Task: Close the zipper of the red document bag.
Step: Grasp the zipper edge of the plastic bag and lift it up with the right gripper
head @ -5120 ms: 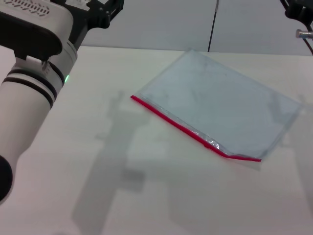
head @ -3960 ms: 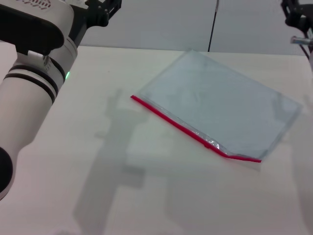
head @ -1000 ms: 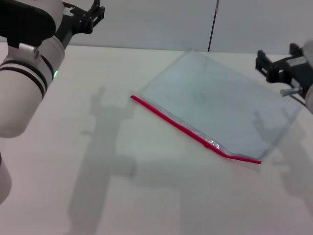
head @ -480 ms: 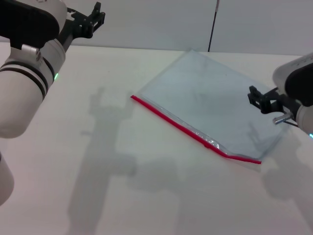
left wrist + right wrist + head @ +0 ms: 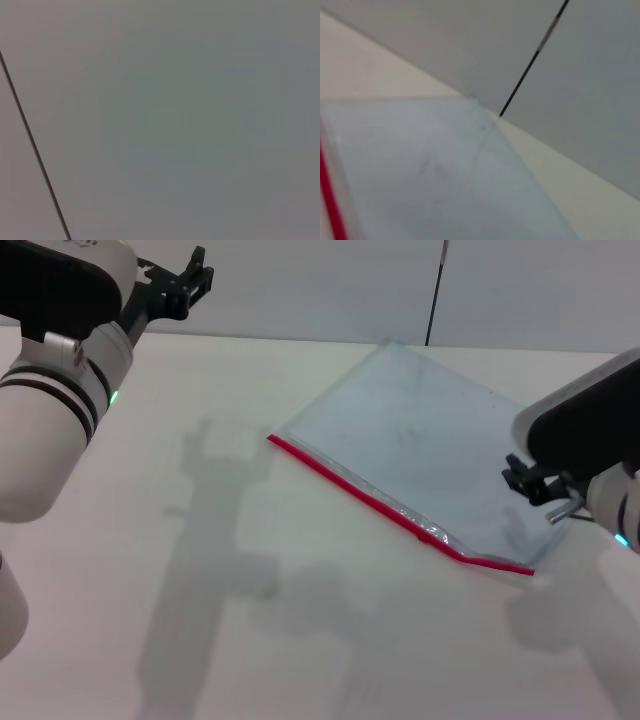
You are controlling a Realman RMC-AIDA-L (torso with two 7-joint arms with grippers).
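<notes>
Flat translucent blue-grey red document bag [image 5: 440, 445] lay untouched; thin red zipper [image 5: 395, 506] not yet pulled. Right gripper [image 5: 532, 483] hovered near bag's corner, left gripper [image 5: 185, 285] raised far off; finger states unclear.

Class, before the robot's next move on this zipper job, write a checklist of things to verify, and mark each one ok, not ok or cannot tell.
1. red document bag lies flat on the table: ok.
2. zipper in full view along the near edge: ok.
3. Slider position on the zipper: cannot tell.
4. right claw near the bag: ok, over its right end.
5. Right claw holding anything: cannot tell.
6. left claw clear of the bag: ok, raised at the far left.
</notes>
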